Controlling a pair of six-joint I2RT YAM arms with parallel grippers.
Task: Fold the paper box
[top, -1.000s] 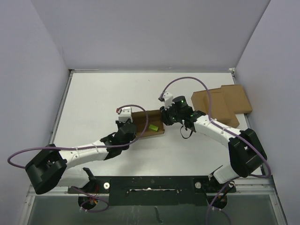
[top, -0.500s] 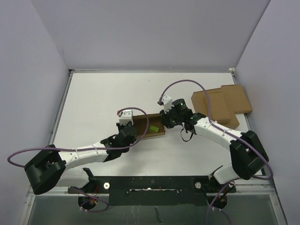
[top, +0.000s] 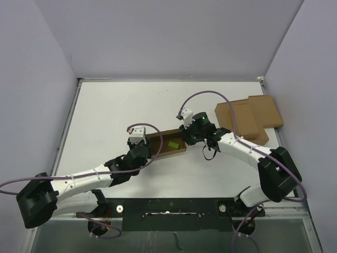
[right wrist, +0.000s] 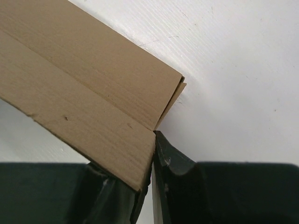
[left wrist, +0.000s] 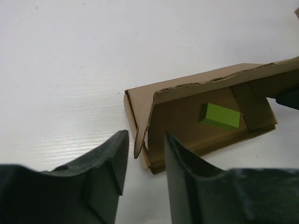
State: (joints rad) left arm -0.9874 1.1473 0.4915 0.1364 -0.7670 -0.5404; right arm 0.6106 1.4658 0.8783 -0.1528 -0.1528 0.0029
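I saw the paper box (top: 167,145) mid-table, its long axis running left to right and its lid flap raised. My right gripper (right wrist: 152,161) pinched that flap's right end. My left gripper (left wrist: 145,147) stood parted at the left end, grasping nothing.

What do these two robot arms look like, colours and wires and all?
Both the left arm and the right arm are white tubes linked by chunky black joints. A purple cable loops loosely along each one. Near each wrist sits a small white box. The right wrist shows a tiny green light. The fingers are dark, matte and blocky.
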